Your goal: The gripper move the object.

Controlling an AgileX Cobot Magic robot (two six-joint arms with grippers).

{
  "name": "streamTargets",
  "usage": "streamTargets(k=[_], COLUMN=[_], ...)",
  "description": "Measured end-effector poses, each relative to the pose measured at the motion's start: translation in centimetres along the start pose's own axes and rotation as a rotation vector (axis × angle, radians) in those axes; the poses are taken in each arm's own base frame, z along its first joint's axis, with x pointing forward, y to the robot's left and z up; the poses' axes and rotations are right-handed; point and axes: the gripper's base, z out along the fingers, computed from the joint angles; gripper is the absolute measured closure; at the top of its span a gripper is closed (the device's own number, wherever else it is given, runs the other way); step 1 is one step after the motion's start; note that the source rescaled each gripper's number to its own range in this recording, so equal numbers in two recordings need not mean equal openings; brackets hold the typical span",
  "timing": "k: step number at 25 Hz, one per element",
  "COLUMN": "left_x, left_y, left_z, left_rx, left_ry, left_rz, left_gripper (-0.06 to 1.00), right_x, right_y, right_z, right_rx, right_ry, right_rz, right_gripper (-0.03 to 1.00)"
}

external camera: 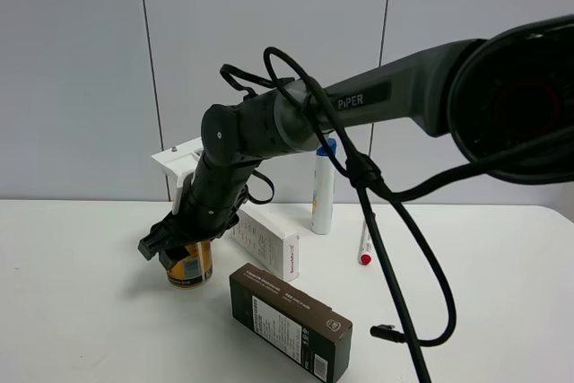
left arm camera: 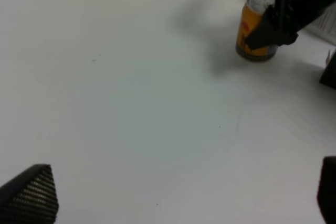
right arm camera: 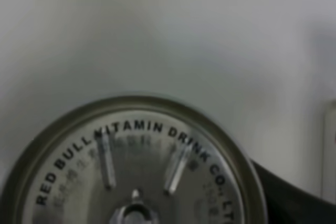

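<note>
The gold-yellow can (external camera: pixel 190 265) stands upright on the white table (external camera: pixel 72 311), left of centre. My right arm reaches across, and its black gripper (external camera: pixel 177 244) sits over the can's top, jaws closed on each other, not around it. The left wrist view shows the can (left arm camera: pixel 251 32) with those black jaws (left arm camera: pixel 275 22) at it. The right wrist view is filled by the can's silver top (right arm camera: pixel 136 171), with one black finger (right arm camera: pixel 286 200) against its rim. My left gripper (left arm camera: pixel 178 198) is open and empty over bare table, well away from the can.
A white carton (external camera: pixel 267 241) lies just right of the can. A dark box (external camera: pixel 289 320) lies in front of it. A tall white bottle with a blue cap (external camera: pixel 323 187) stands behind, with a red-tipped marker (external camera: pixel 365 241) beside it. A black cable (external camera: pixel 399 248) hangs to the table.
</note>
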Motion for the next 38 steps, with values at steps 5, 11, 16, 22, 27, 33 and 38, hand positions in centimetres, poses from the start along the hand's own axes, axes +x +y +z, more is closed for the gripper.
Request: streamTargets(k=[5,11,16,22,27,33,38], left_x=[0.0,0.0,0.0,0.0,0.0,0.0,0.0], left_y=[0.0,0.0,0.0,0.0,0.0,0.0,0.0], left_z=[0.0,0.0,0.0,0.0,0.0,0.0,0.0], left_rx=[0.0,0.0,0.0,0.0,0.0,0.0,0.0], left_ry=[0.0,0.0,0.0,0.0,0.0,0.0,0.0], left_rz=[0.0,0.0,0.0,0.0,0.0,0.0,0.0], left_gripper=[-0.06,-0.06,-0.06,-0.06,-0.06,-0.06,-0.06], right_x=[0.0,0.0,-0.2,-1.4,-2.1,-4.9,-8.4], right_y=[0.0,0.0,-0.1,-0.4,-0.5,-0.5,-0.5], right_z=[0.2,0.2,0.0,-1.4,-2.3,-7.8,-17.5], right_rx=[-0.001,-0.001,0.011,0.041,0.048,0.058,0.079], right_ry=[-0.003,-0.003,-0.007,-0.066,-0.099,-0.179,-0.355], right_rz=[0.002,0.002,-0.012,0.005,-0.007,-0.011,0.031], right_gripper=[0.96,0.96,0.71,0.05,0.02,0.01,0.01])
